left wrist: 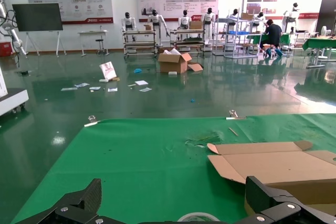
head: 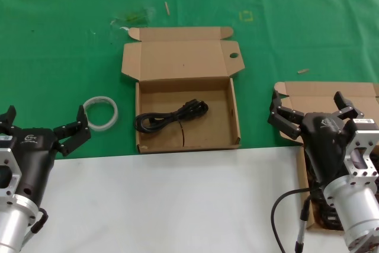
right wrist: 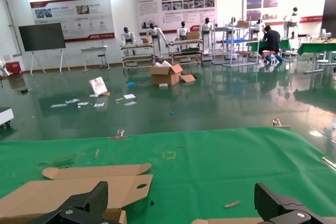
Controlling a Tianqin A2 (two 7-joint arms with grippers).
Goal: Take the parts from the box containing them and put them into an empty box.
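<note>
The middle box (head: 232, 124), its lid tab pierced by a round hole, lies open with one black power cord (head: 172, 117) coiled inside. A second brown box (head: 331, 94) sits at the right, mostly hidden under my right arm; dark cords (head: 320, 214) show at its near end. My right gripper (head: 312, 109) is open and empty above this box. My left gripper (head: 42, 124) is open and empty at the near left, beside the white tape ring. The holed lid (right wrist: 89, 187) shows in the right wrist view between the open fingers (right wrist: 89, 199).
A white tape ring (head: 100, 112) lies left of the middle box and shows low in the left wrist view (left wrist: 198, 216). Small scraps (head: 303, 70) lie on the green cloth (head: 59, 57). A white surface (head: 177, 205) spans the front. Clips hold the cloth's far edge.
</note>
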